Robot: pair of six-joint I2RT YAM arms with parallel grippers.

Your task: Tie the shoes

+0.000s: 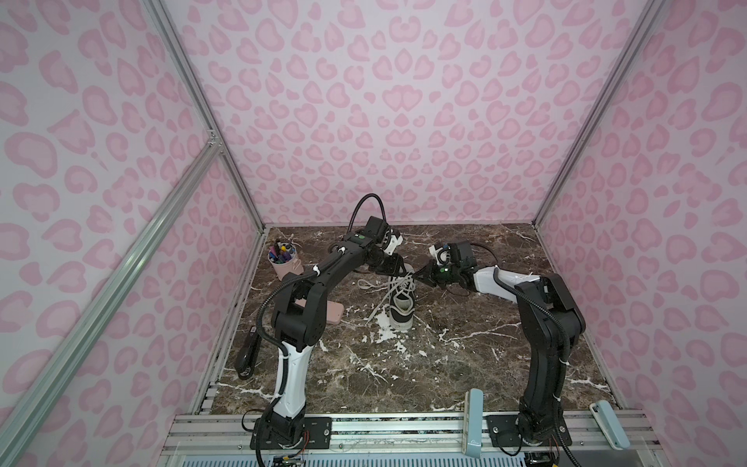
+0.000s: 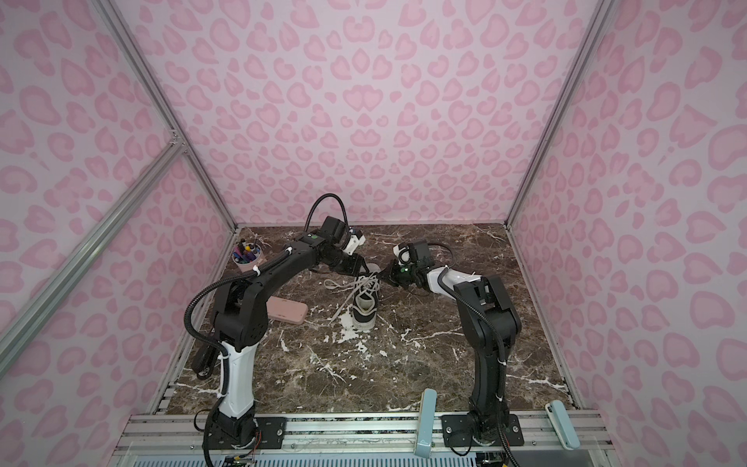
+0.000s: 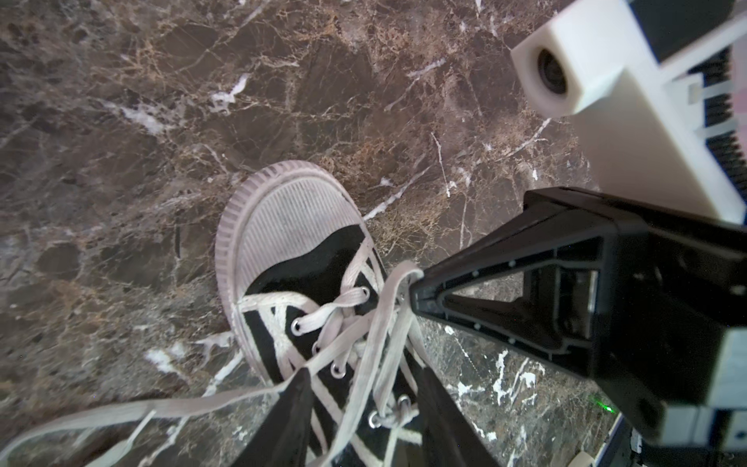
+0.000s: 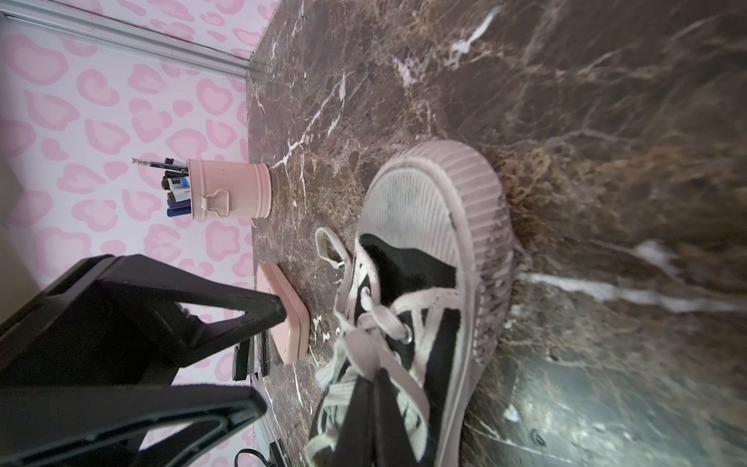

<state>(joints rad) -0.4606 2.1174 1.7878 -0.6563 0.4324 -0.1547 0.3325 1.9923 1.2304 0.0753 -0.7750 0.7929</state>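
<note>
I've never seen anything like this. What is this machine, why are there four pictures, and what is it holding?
These are two robot arms, the left arm and the right arm, fixed beside a marble table. Two pictures look down from overhead; the other two come from a camera on each wrist. On the table are a black-and-white sneaker, a pink cup of pens and a flat pink case. The right arm's jaws are shut, pinching a white lace; the left arm's jaws stand open over the sneaker.

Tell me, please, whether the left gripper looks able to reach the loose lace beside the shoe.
Probably yes: the left gripper stands open just above the shoe, and nothing covers the lace lying beside it.
</note>
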